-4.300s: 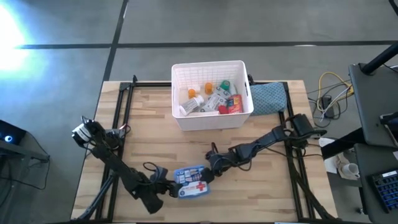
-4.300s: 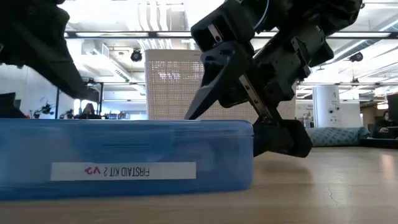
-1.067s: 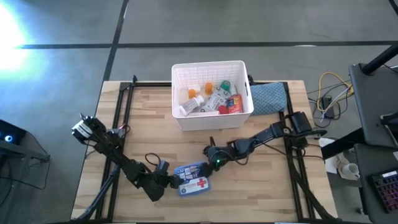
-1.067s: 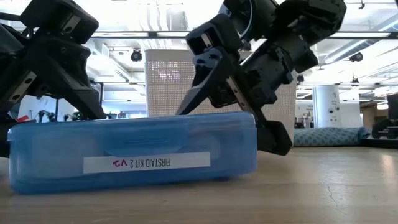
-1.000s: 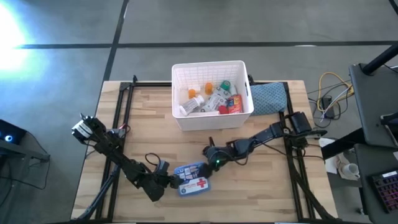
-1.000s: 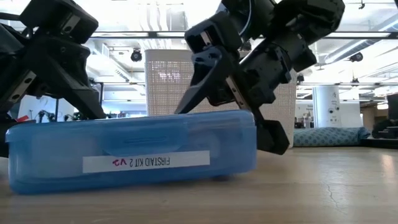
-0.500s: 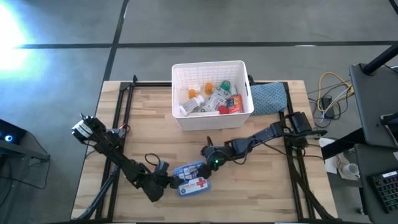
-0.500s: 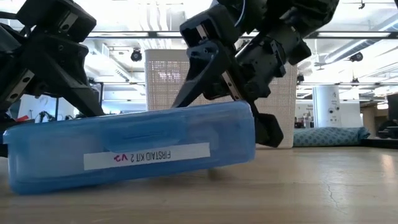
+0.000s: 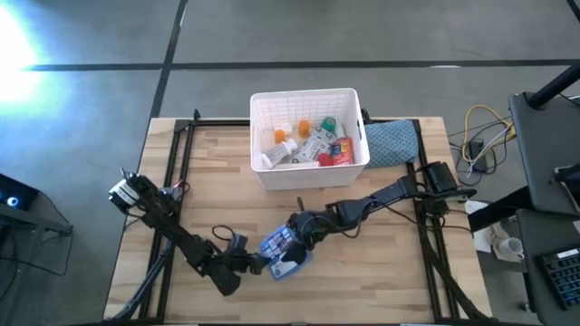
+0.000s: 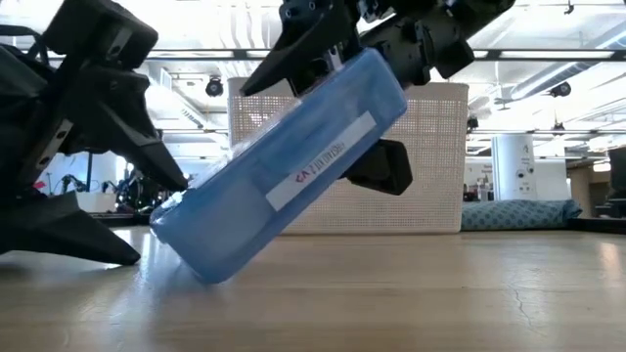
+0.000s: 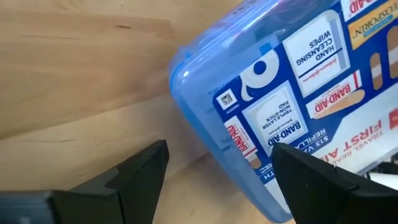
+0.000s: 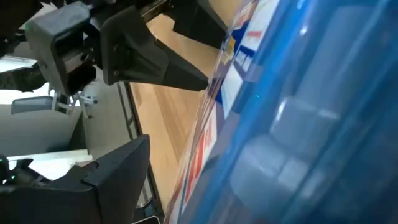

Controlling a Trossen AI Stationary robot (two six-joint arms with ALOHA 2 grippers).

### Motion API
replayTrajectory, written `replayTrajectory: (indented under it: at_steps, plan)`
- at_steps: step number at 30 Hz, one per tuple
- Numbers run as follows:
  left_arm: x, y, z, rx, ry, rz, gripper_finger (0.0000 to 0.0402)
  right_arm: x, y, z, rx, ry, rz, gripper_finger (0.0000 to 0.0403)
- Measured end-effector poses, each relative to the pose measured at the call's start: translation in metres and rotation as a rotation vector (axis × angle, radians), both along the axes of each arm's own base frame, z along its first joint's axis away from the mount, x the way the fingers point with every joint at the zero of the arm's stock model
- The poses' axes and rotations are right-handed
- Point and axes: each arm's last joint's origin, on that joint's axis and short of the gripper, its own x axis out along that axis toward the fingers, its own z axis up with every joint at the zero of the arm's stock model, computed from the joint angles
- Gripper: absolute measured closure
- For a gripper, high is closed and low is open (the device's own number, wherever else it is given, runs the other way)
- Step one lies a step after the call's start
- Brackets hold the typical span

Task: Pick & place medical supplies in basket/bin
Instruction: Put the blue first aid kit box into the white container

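Observation:
The blue first-aid pouch [image 9: 283, 254], a translucent blue kit with a red cross, stands steeply tilted near the table's near edge, its low end [image 10: 194, 256] on the wood. My right gripper [image 9: 295, 235] holds its raised end. My left gripper [image 9: 257, 265] is open and lies low at the kit's low end, with its fingers [image 11: 138, 168] on either side of that corner. The white slotted basket [image 9: 308, 174] at the far middle holds the orange vials, the white bottle and the small boxes [image 9: 313, 143]. My right gripper pinches the kit's raised end [image 10: 377, 73] between its two fingers, one finger [image 10: 293, 39] on the upper face and one [image 10: 383, 166] on the underside. It comes slanting down from the table's right. The kit hangs tilted, low end on the table. My left gripper: whether it touches the kit I cannot tell.
A blue-grey folded cloth [image 9: 391, 143] lies right of the basket. Black frame rails [image 9: 177, 172] run along the table's left and right sides. Bare wood lies between the basket and the kit. Cables [image 9: 476, 136] and equipment sit beyond the right edge.
My right gripper has risen and moved a little toward the table's left, still holding the kit. The kit has tipped from nearly flat to steeply tilted: its right end has lifted and its left end has stayed on the table by my left gripper.

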Motion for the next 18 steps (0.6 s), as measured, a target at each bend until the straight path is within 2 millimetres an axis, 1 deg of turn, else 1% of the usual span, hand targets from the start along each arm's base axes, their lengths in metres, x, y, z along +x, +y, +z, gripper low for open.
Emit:
replayTrajectory:
  at_steps: [6, 10, 13, 18]
  plan:
    - [0.005, -0.003, 0.009, 0.056, -0.009, -0.048, 0.0131, -0.002, -0.001, -0.003, -0.005, 0.039, -0.007, 0.0076]
    - [0.012, -0.008, 0.018, 0.055, -0.032, -0.065, 0.0131, -0.003, -0.001, -0.004, -0.011, 0.053, -0.002, 0.0084]
    - [0.015, -0.012, 0.023, 0.059, -0.038, -0.078, 0.0131, -0.004, 0.0, -0.005, -0.013, 0.059, -0.002, 0.0112]
    - [0.015, -0.02, 0.034, 0.051, -0.029, -0.109, 0.013, -0.004, -0.001, -0.003, -0.009, 0.056, 0.001, 0.0187]
